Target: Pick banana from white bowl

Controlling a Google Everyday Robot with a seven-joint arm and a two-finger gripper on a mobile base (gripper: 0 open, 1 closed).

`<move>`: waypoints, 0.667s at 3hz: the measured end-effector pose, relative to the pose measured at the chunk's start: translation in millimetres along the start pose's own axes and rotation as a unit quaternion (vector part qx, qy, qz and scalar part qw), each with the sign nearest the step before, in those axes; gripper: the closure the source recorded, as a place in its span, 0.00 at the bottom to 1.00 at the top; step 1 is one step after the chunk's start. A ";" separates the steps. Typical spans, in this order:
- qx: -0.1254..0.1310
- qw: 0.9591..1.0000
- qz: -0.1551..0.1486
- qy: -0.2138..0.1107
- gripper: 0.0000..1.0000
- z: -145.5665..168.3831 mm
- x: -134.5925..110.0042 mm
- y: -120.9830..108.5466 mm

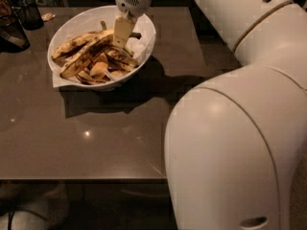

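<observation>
I am raising my jaws from the white bowl (76,16), upper left of the frame on the desk (96,143), at the right end of the banana (88,55) lying in it; I cannot tell whether they are gripping anything.

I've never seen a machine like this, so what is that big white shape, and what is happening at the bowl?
The white shape is a robot arm; one camera looks down past it. Its gripper, the hand at the arm's end, is rising from a white bowl on a brown table, beside the end of a long spotted banana among other fruit pieces. A dark wire cup stands at the table's far left. Whether anything is gripped cannot be told.
</observation>
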State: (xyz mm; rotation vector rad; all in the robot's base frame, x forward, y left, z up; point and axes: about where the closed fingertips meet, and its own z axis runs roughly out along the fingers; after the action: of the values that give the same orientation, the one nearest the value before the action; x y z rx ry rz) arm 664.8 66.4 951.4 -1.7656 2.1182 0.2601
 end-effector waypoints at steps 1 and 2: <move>0.003 0.999 -0.016 -0.031 1.00 -17.5 -15.3 4.3; -0.006 0.998 -0.014 -0.069 1.00 -35.1 -19.9 12.1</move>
State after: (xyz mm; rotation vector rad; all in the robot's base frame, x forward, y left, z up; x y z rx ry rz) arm 650.2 73.9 990.2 -1.7306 1.9977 0.3762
